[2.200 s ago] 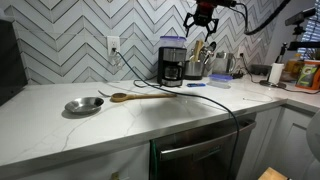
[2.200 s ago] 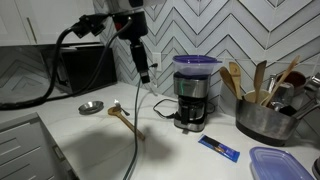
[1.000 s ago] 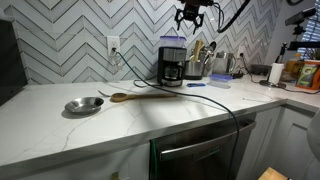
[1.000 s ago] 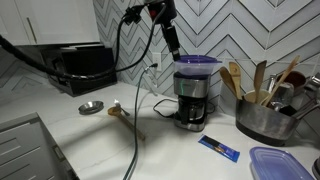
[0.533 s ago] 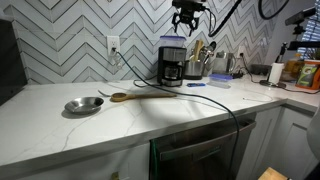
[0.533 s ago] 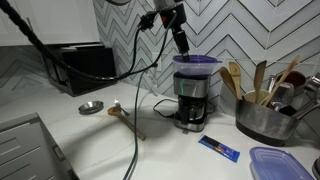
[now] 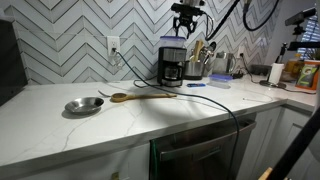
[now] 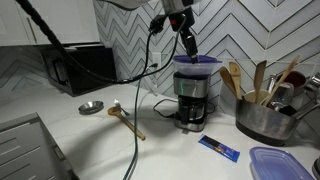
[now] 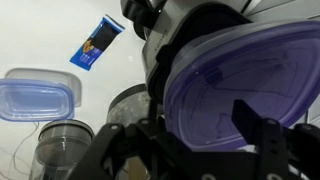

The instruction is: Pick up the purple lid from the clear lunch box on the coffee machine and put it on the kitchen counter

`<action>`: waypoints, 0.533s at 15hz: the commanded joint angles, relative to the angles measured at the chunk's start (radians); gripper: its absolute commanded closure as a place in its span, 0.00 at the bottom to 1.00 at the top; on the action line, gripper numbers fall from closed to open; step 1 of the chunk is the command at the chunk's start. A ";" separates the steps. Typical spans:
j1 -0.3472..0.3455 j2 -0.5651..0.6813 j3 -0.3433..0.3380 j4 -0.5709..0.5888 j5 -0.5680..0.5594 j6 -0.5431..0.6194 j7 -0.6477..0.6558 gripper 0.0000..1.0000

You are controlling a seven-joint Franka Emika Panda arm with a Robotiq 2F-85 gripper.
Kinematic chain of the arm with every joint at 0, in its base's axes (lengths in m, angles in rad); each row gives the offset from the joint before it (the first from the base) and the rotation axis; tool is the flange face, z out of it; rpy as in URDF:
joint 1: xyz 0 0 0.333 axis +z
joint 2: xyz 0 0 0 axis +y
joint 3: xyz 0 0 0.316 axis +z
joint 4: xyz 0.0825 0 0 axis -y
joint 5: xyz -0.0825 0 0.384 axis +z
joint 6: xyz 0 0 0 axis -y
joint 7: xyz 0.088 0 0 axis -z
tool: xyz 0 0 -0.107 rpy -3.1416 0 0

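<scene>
light: bright, even | shadows: soft, faint on the kitchen counter (image 7: pixel 200 100) | exterior views: sharp but coarse | wrist view: foreground dark, blurred

the purple lid (image 9: pixel 240 80) is blue-violet, the coffee machine (image 8: pixel 190 100) black, the kitchen counter (image 7: pixel 130 120) white with grey veins, the wall tiles (image 7: pixel 70 35) pale chevron.

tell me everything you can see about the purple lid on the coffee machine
The purple lid is a thin, flat piece of blue-violet plastic, slightly see-through, rectangular with rounded corners and a raised rim. It lies level on the clear lunch box atop the black coffee machine, about as wide as that top. The open gripper hangs just above it; whether they touch cannot be told.
</scene>
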 commanded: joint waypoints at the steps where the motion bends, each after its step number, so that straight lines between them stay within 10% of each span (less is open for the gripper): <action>1: -0.007 0.051 -0.007 0.077 0.000 -0.042 0.019 0.51; 8: -0.003 0.071 -0.019 0.105 -0.011 -0.042 0.021 0.88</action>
